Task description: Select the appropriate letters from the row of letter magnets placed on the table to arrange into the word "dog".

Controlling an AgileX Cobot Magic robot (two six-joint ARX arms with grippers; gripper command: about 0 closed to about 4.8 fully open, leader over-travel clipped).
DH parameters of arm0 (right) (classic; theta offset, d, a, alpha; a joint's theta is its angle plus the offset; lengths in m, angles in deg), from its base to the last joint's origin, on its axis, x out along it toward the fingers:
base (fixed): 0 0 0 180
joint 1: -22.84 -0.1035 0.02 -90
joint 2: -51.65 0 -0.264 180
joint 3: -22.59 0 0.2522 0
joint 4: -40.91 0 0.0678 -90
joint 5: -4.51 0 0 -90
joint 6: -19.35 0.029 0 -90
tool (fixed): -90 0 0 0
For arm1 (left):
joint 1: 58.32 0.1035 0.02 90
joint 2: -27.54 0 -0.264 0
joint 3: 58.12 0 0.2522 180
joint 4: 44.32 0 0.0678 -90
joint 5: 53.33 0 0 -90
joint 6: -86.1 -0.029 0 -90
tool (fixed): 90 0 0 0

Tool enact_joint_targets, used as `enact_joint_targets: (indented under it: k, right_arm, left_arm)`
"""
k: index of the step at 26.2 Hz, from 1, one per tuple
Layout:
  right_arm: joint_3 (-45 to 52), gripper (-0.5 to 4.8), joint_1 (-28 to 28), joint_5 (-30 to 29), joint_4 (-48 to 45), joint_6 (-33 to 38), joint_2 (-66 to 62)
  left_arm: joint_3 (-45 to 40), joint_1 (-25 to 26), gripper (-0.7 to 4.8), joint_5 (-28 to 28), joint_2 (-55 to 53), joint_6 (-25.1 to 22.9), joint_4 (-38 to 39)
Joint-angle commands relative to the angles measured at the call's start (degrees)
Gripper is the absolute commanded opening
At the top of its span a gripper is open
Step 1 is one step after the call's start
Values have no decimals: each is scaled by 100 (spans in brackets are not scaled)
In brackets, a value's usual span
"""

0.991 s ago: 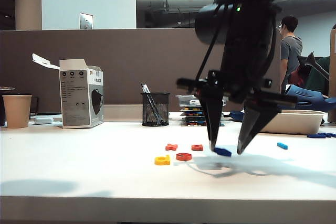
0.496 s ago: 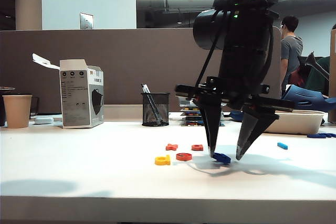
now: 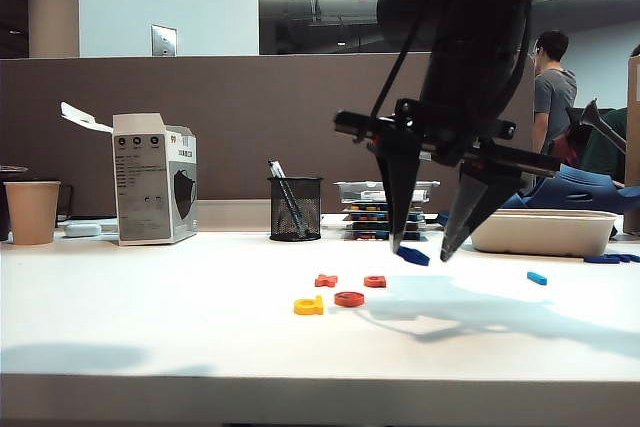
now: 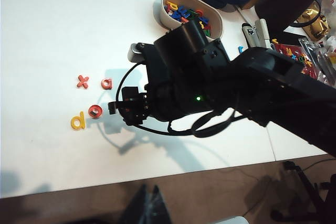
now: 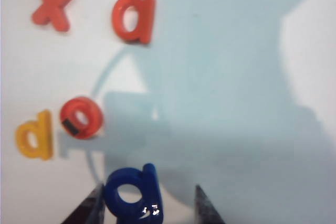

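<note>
A yellow d and a red o lie side by side on the white table. The right wrist view shows them too, the d beside the o. My right gripper hangs above the table just right of them, jaws part open. The dark blue g clings to one fingertip, lifted off the surface; the right wrist view shows the g against one finger, the other finger well apart. My left gripper sits shut past the table's front edge, holding nothing.
A red-orange x and a red a lie behind the d and o. A light blue bar lies at the right. Along the back stand a paper cup, a box, a mesh pen holder and a white tray.
My right gripper dipped to the table, then rose. The blue g went down with it and came back up stuck to one finger. The jaws stayed part open.
</note>
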Motion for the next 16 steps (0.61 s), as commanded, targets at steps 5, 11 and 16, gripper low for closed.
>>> enact_joint_targets:
  k: [5, 11, 16]
  right_arm:
    - [13, 211, -15, 245, 114, 15, -459]
    - [11, 211, -15, 116, 260, 13, -748]
    - [7, 211, -15, 57, 107, 15, -586]
  left_arm:
    - [15, 9, -5, -24, 11, 0, -9]
    - [13, 9, -5, -20, 11, 0, -9]
    - [13, 9, -5, -20, 11, 0, -9]
